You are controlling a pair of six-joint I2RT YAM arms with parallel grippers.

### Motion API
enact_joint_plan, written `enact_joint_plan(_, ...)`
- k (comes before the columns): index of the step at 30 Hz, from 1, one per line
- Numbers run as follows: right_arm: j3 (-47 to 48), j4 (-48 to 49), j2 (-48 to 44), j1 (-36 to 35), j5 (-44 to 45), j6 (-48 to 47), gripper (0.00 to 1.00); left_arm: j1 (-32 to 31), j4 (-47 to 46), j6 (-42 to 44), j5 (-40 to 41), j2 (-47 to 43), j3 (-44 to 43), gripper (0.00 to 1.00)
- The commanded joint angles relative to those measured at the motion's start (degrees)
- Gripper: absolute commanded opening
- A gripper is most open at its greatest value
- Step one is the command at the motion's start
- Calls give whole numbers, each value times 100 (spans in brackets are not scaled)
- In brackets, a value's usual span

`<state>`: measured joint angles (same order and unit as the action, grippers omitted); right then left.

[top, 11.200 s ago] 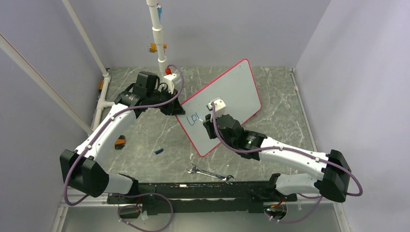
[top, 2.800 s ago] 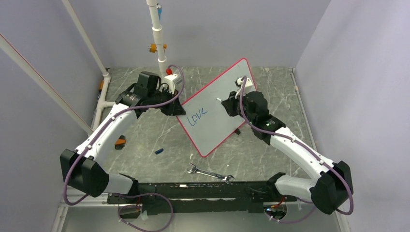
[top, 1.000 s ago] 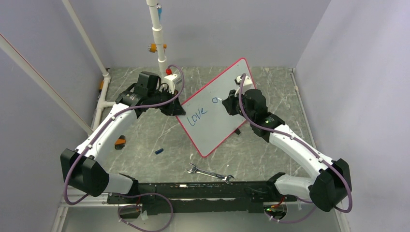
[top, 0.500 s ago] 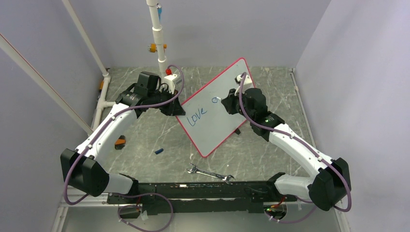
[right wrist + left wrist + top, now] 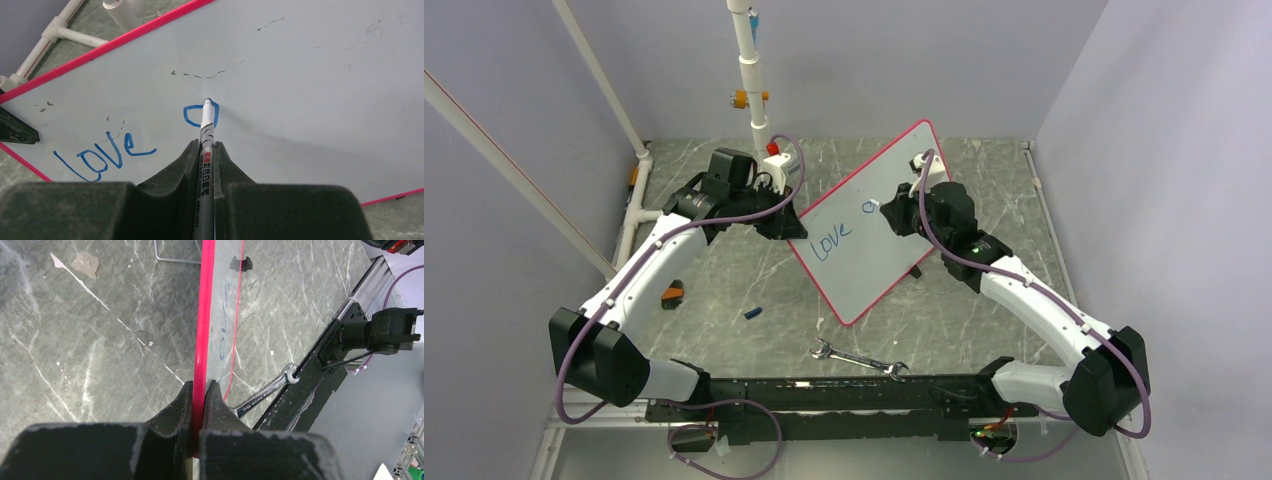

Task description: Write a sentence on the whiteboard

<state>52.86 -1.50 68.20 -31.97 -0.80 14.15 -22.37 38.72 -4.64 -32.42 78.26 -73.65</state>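
Wearing white shells [image 5: 649, 262] over black joints [image 5: 614, 365], trailing purple cables [image 5: 560, 380], glowing a green light [image 5: 973, 245] on the right arm [image 5: 1034, 300].

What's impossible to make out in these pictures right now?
- Left wrist view: whiteboard is seen edge-on, so its writing is unreadable.
- Right wrist view: the marker label print is too small to read.
- Top view: the small blue item is too small to identify.

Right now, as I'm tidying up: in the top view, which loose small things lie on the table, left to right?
Orange-and-black item → small blue piece → wrench. The whiteboard is held by the left gripper, so it is left out.
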Motion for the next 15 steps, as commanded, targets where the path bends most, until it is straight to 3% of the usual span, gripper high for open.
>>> enact_joint_plan(1, -101, 174, 13, -20, 64, 53, 0, -4, 437, 781, 1657, 172, 13, 0)
enact_joint_plan(15, -177, -245, -210, -15, 632, 61, 0, 2, 449, 782, 1669, 172, 17, 0)
